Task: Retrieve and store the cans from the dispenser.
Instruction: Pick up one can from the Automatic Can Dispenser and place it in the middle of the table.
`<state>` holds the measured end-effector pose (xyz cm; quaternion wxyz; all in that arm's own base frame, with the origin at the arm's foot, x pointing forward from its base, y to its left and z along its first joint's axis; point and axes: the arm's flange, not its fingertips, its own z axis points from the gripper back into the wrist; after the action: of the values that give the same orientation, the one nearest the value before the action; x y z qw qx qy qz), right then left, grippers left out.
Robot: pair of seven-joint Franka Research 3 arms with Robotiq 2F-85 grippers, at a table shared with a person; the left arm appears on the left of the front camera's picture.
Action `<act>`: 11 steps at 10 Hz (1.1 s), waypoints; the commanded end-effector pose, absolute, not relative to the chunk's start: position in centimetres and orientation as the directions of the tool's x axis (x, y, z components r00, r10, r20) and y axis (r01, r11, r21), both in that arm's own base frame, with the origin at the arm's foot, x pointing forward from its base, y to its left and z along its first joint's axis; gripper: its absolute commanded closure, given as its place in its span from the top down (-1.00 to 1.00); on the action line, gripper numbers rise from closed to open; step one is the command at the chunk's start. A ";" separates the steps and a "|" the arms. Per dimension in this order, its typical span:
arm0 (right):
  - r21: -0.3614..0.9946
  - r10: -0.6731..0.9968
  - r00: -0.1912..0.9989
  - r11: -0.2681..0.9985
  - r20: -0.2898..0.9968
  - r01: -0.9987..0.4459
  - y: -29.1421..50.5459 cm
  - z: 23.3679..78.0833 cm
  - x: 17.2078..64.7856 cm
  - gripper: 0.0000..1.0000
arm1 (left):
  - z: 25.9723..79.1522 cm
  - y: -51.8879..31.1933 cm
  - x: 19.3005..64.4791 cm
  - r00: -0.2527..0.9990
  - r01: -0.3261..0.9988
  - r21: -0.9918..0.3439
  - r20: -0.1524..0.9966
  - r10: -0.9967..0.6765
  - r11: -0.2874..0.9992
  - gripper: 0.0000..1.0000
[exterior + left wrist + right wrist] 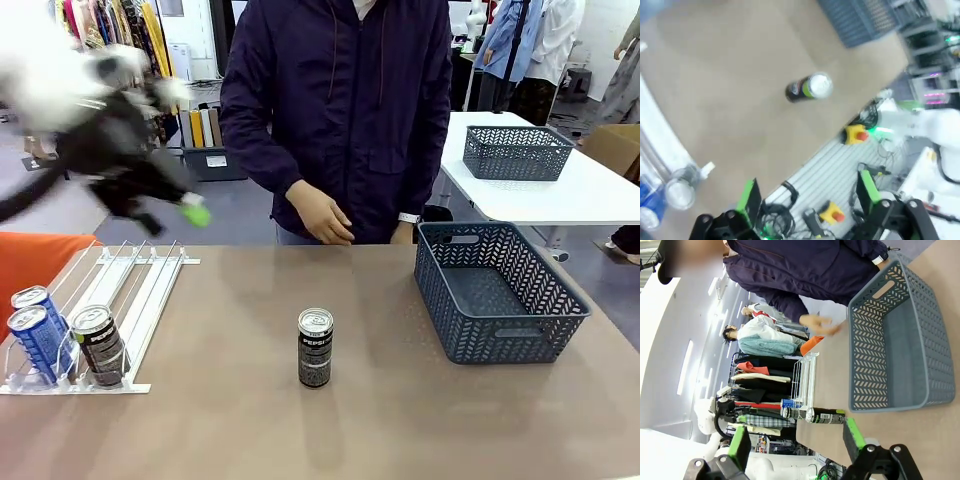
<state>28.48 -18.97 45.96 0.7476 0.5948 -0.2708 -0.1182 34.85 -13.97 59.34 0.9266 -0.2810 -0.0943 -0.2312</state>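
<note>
Front view, taking the lone can at centre as the dial's hub. The brown table (pixel 230 420) spans the frame. At 12 o'clock, a person (pixel 340 100) in a dark navy jacket stands at the far edge, one hand (pixel 322 215) hanging just above the tabletop. At 2 o'clock, a blue-grey mesh basket (pixel 500 295) sits upright on the table. A second basket (pixel 517 152) of the same kind rests on a white table well behind it. At 9 o'clock lies the dispenser (pixel 130 285), its clear front lip facing me.

My left gripper (pixel 190 212) appears at 10 o'clock as a blur, high above the dispenser. In the left wrist view its fingers (pixel 747 197) stand wide apart with nothing between them. My right gripper (pixel 796 437) is likewise spread wide and empty in the right wrist view, which looks across the table at the mesh basket (pixel 865 340).

A black Pepsi can (pixel 315 348) stands upright alone at mid-table, well apart from basket and dispenser. A second black can (pixel 98 345) sits at the dispenser's front lip. Two blue cans (pixel 38 335) stand just beside it, at its 9 o'clock.
</note>
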 end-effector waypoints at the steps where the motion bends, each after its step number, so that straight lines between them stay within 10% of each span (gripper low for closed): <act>1: 0.956 -0.503 0.822 0.249 0.266 -0.156 -18.9 46.3 28.4 1.00 | 57.5 -2.0 34.8 0.942 0.336 -0.668 0.249 -0.226 0.664 1.00; 5: 0.956 -0.503 0.822 0.249 0.266 -0.156 -18.9 46.3 28.4 1.00 | 50.0 11.5 30.8 0.952 0.227 -0.919 0.278 0.124 0.322 1.00; 11: 0.956 -0.503 0.822 0.249 0.266 -0.156 -18.9 46.3 28.4 1.00 | 51.2 12.7 30.3 0.964 0.214 -0.892 0.258 0.061 0.398 1.00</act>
<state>28.48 -18.97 45.97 0.7477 0.5948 -0.2706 -0.1179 30.62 12.16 51.27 0.8282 -0.5450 -0.1238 -0.0418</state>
